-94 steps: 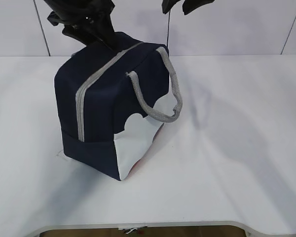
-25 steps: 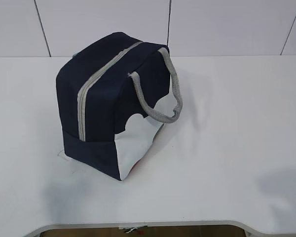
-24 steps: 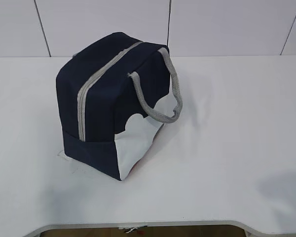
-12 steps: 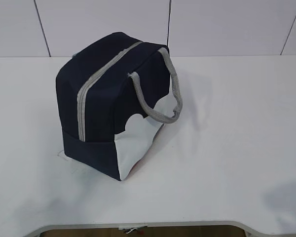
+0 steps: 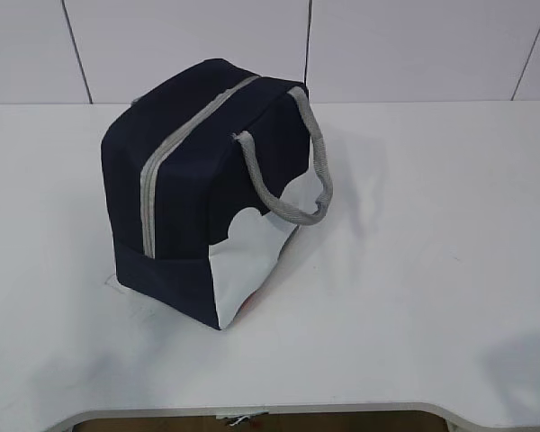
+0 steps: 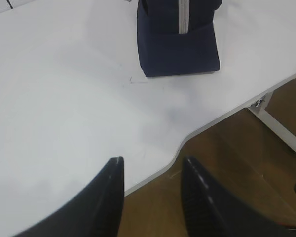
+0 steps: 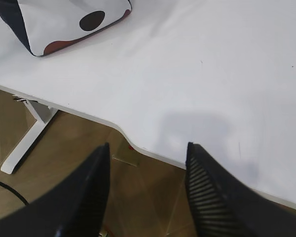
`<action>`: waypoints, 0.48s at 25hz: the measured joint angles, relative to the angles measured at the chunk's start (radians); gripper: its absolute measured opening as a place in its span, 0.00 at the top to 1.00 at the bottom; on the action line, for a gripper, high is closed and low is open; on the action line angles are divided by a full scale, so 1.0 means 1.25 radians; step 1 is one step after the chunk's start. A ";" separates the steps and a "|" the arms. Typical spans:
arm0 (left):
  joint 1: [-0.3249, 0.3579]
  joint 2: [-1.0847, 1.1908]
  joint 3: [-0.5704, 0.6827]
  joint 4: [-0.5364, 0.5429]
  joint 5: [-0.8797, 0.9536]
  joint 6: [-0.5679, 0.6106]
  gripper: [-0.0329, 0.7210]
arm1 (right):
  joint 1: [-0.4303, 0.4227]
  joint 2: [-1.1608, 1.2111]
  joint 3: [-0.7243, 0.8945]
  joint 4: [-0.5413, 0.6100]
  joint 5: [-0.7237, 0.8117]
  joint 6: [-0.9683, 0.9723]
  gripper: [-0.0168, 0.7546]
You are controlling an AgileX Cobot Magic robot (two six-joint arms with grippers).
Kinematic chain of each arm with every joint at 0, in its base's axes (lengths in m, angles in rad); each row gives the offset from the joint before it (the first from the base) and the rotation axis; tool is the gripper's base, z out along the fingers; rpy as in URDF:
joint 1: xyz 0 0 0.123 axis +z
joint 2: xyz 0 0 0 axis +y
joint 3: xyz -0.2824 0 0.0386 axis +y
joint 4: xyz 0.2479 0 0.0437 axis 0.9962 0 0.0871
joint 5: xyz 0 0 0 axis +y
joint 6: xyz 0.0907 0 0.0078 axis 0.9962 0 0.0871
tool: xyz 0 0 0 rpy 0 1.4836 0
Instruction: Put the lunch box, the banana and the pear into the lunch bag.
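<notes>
Lunch bag upright, zipped, well beyond both open, empty jaws.

The worktop is white and matte, filling most of the exterior view from the wall line down to its curved front edge at the bottom of the frame. Only the bag rests on it, upright at left of centre, zipper closed along its top and down the near end, one grey handle drooping over the white side panel. In the left wrist view the bag sits at the upper middle, near the worktop's front edge, which curves inward there. In the right wrist view only a bag corner shows, upper left, on the worktop.
</notes>
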 joint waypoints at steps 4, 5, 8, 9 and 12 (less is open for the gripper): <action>0.000 0.000 0.002 0.001 0.000 0.000 0.57 | 0.000 0.000 0.000 0.001 -0.005 0.000 0.45; 0.000 0.000 0.002 0.001 0.000 0.000 0.57 | 0.000 0.000 0.000 0.001 -0.007 0.000 0.45; 0.016 0.000 0.002 0.001 0.000 0.000 0.57 | -0.002 0.000 0.000 0.001 -0.007 0.000 0.45; 0.036 0.000 0.002 0.001 0.000 0.000 0.57 | -0.006 0.000 0.000 0.001 -0.008 0.000 0.45; 0.126 0.000 0.002 0.000 0.000 0.000 0.57 | -0.044 0.000 0.000 0.001 -0.009 0.000 0.45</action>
